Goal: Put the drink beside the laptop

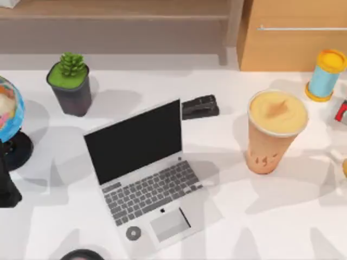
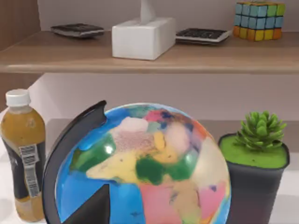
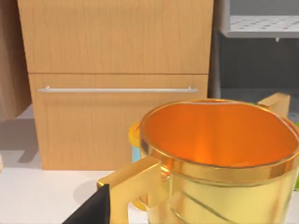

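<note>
Orange-tan tapered drink cup [image 1: 274,132] stands upright on the white counter [image 1: 303,216], right of the open silver laptop [image 1: 146,179], apart; whether either gripper is open or closed, I cannot tell.

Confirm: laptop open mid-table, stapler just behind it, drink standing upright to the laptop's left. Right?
Not quite. The drink stands upright to the right of the laptop, not its left, as the top view shows. To the laptop's left are the potted plant and the globe. The stapler does sit just behind the open laptop.
</note>
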`<control>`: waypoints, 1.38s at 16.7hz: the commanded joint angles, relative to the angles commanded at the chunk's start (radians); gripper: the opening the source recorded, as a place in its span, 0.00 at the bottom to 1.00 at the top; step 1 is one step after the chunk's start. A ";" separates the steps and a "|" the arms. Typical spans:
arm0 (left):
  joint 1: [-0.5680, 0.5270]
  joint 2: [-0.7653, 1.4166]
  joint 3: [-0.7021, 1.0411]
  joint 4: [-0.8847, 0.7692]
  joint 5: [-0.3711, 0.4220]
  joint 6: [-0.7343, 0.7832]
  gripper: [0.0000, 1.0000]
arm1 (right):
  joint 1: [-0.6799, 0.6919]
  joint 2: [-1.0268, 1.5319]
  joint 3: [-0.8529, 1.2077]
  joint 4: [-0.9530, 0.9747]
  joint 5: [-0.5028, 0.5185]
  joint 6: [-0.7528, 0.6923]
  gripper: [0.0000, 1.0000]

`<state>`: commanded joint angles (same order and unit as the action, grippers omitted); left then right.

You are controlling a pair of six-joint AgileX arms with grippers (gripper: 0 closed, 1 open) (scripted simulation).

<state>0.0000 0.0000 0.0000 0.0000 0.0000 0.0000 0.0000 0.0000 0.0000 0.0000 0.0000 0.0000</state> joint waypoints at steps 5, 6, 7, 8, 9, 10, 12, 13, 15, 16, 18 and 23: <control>0.000 0.000 0.000 0.000 0.000 0.000 1.00 | 0.038 0.048 0.006 0.059 0.030 -0.005 1.00; 0.000 0.000 0.000 0.000 0.000 0.000 1.00 | 0.065 0.079 0.013 0.097 0.047 -0.003 1.00; 0.000 0.000 0.000 0.000 0.000 0.000 1.00 | 0.098 0.118 0.022 0.145 0.068 0.002 1.00; 0.000 0.000 0.000 0.000 0.000 0.000 1.00 | 0.138 0.161 0.035 0.201 0.093 0.010 1.00; 0.000 0.000 0.000 0.000 0.000 0.000 1.00 | 0.182 0.209 0.050 0.267 0.121 0.019 1.00; 0.000 0.000 0.000 0.000 0.000 0.000 1.00 | 0.230 0.262 0.065 0.340 0.151 0.028 1.00; 0.000 0.000 0.000 0.000 0.000 0.000 1.00 | 0.332 0.384 0.095 0.493 0.219 0.048 1.00; 0.000 0.000 0.000 0.000 0.000 0.000 1.00 | 0.385 0.451 0.109 0.569 0.255 0.060 1.00; 0.000 0.000 0.000 0.000 0.000 0.000 1.00 | 0.493 0.596 0.137 0.723 0.335 0.083 1.00; 0.000 0.000 0.000 0.000 0.000 0.000 1.00 | 0.546 0.674 0.149 0.797 0.377 0.096 1.00; 0.000 0.000 0.000 0.000 0.000 0.000 1.00 | 0.649 0.837 0.172 0.938 0.468 0.120 1.00; 0.000 0.000 0.000 0.000 0.000 0.000 1.00 | 0.861 1.259 0.205 1.217 0.708 0.173 1.00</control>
<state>0.0000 0.0000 0.0000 0.0000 0.0000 0.0000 0.8610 1.2592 0.2051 1.2174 0.7077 0.1730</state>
